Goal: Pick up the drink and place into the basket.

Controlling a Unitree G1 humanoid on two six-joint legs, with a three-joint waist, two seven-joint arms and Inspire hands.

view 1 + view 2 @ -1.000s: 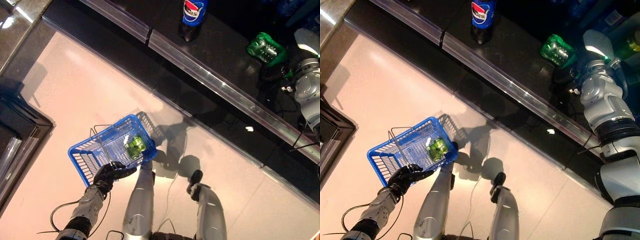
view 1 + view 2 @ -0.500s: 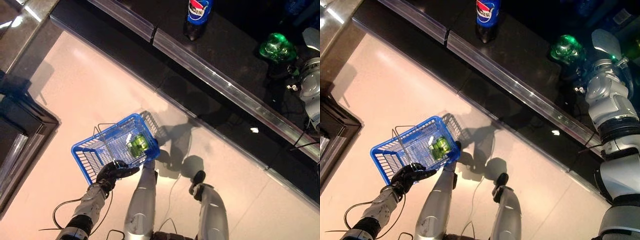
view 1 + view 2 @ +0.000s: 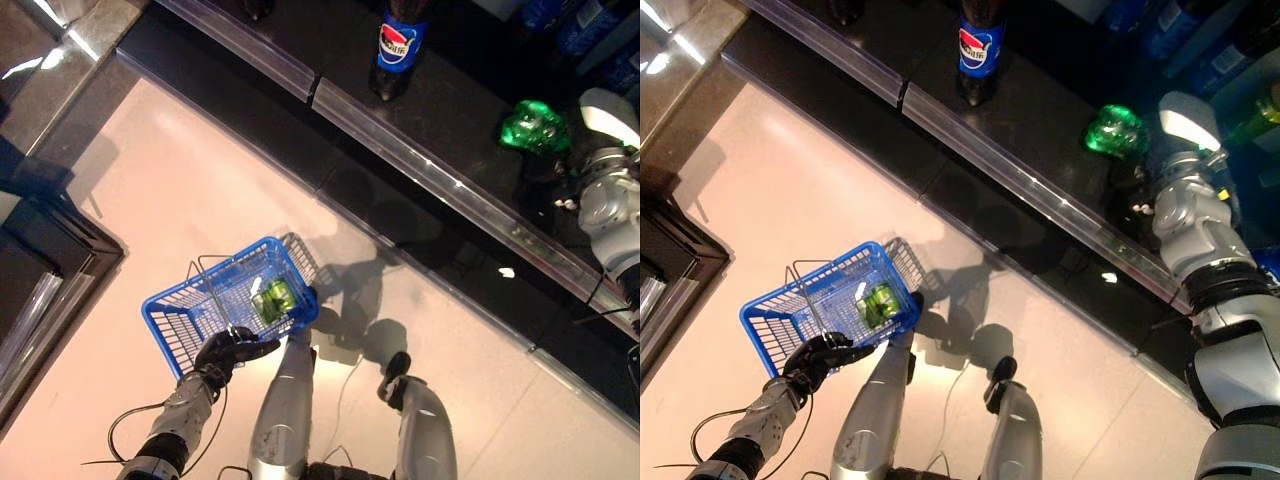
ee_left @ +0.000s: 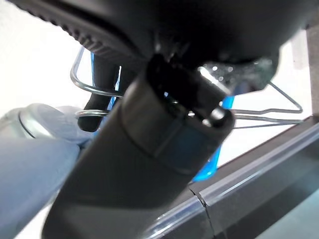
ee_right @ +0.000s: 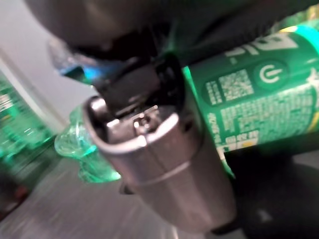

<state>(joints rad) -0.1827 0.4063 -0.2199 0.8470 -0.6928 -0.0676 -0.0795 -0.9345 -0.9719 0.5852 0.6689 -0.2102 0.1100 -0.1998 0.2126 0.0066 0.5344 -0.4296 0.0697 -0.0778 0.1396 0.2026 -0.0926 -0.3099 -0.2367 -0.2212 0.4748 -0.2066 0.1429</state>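
Green plastic drink bottle [image 3: 1116, 131] sat in our right hand's [image 5: 164, 164] curled grasp over the dark shelf [image 3: 1040, 110], while our left hand [image 3: 222, 352] clutched the blue wire basket's [image 3: 190, 310] metal handle [image 4: 94, 84].

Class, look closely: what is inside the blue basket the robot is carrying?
Inside the blue basket lies one green drink, near its far corner. The left hand covers part of the near rim.

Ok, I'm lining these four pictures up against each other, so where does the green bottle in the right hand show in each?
Left eye view: green bottle, upper right over the dark shelf, in the right hand.
Right eye view: upper right.
Left wrist view: not in it.
Right wrist view: partly hidden behind a finger.
Shared landmark in both eye views: the blue-labelled cola bottle.
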